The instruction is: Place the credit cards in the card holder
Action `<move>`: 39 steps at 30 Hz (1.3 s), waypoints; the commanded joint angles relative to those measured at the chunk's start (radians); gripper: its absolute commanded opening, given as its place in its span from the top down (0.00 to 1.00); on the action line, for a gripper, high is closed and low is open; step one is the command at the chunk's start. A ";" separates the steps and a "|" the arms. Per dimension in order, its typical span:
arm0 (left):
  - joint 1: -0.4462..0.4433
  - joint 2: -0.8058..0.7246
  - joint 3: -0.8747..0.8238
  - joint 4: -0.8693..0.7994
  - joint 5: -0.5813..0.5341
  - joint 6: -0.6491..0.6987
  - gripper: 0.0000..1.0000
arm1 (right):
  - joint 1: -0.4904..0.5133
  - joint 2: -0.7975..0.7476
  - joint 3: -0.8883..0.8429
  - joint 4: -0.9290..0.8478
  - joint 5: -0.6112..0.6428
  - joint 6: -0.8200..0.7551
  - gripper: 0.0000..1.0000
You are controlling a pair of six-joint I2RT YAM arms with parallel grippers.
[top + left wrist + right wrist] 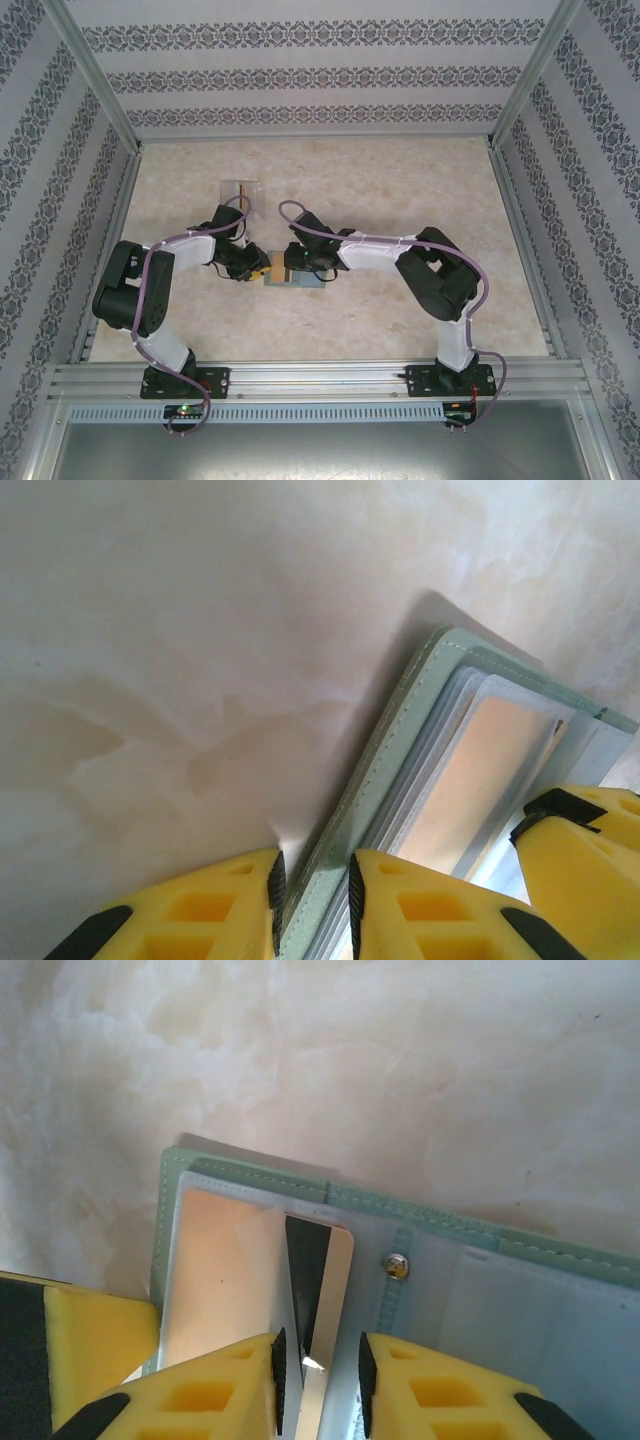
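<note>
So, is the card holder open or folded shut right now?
Open: the card holder lies spread, its clear inner sleeves and snap facing up.

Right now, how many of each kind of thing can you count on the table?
Grippers: 2 (left gripper, right gripper)
Card holder: 1
Credit card: 1, in the card holder's sleeve; I cannot tell if more are tucked in the sleeves
Clear stand: 1
Total: 5

Pale wallpaper (320, 60) with dark ornamental bands covers the back and side walls. Aluminium posts (95, 75) frame the corners. The surface (400, 190) is cream marbled stone-look, evenly lit, with an aluminium rail (320, 378) along its near edge.
</note>
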 commanded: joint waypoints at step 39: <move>-0.022 -0.013 -0.032 0.129 0.029 0.017 0.68 | -0.033 0.070 -0.016 0.148 -0.041 0.031 0.82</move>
